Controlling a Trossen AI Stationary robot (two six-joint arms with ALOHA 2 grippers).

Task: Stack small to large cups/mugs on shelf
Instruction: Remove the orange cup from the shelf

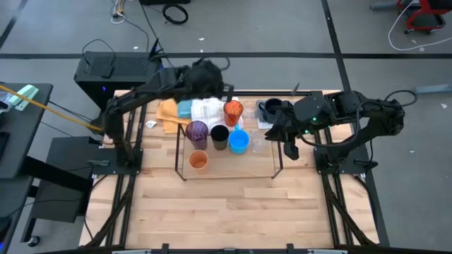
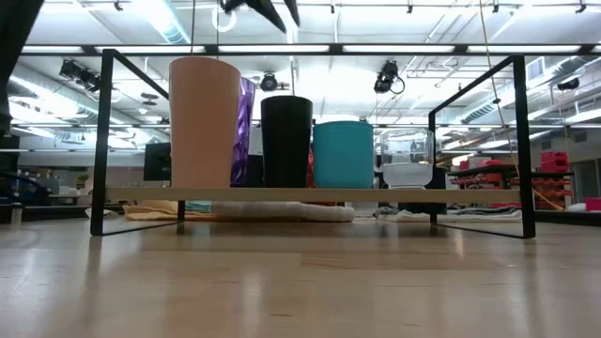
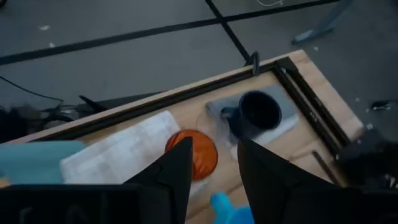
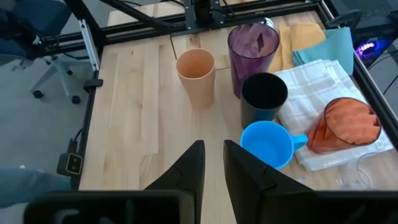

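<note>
We hold left end effector (image 3: 212,163) above translucent orange cup (image 3: 193,153), fingers apart, nothing between. Cup sits on white towel (image 3: 118,152), behind shelf (image 1: 277,164). We judge it light, thin, slick plastic; grip rim wall gently. Right end effector (image 4: 213,165) waits near blue cup (image 4: 267,142), fingers slightly apart, empty.

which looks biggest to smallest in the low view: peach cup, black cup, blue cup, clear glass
1. peach cup, tallest, though it may stand nearest the camera, so this is unsure
2. black cup
3. blue cup, shorter than the black one but wider
4. clear glass, smallest
</note>
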